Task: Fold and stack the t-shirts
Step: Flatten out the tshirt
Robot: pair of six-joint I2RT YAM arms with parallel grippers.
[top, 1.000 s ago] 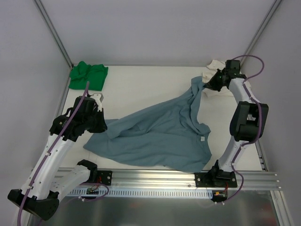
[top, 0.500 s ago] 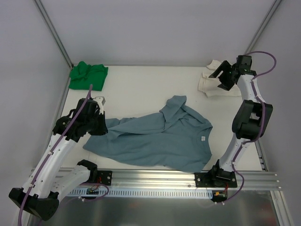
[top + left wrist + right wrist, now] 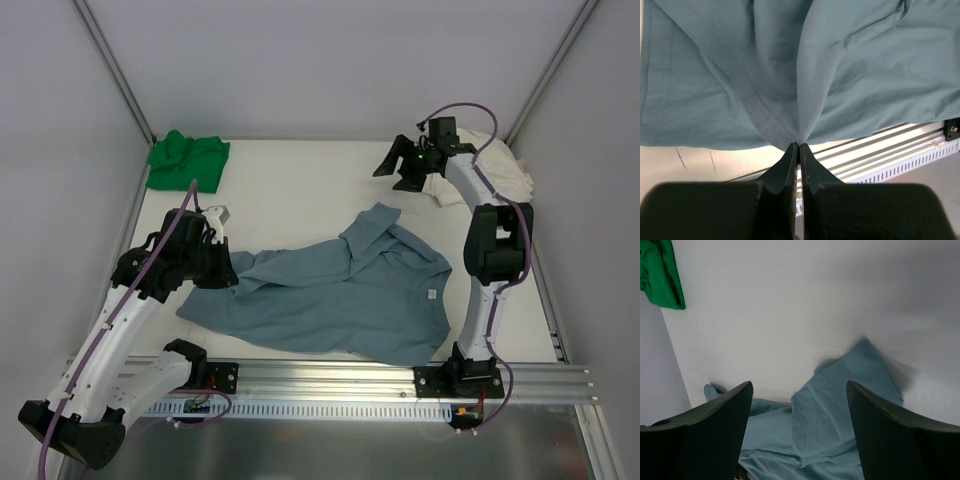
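The left gripper (image 3: 799, 146) is clamped on the blue tee's (image 3: 340, 300) left edge, the tee spread mid-table (image 3: 300, 180). The right gripper (image 3: 799, 387) hangs open and empty above the tee's far corner. The green tee (image 3: 187, 160) lies far left, the cream tee (image 3: 508, 172) far right.

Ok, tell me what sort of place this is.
Probably a robot lab test cell: a white table walled by plain grey panels, the left arm and right arm bolted to an aluminium rail, and a blue-grey t-shirt, green t-shirt and cream-white t-shirt as work pieces.

Cream tee (image 3: 512, 170) partly behind right arm (image 3: 490, 240), green tee (image 3: 660, 275) cropped at edge, blue-grey tee (image 3: 860, 375) corner blurred
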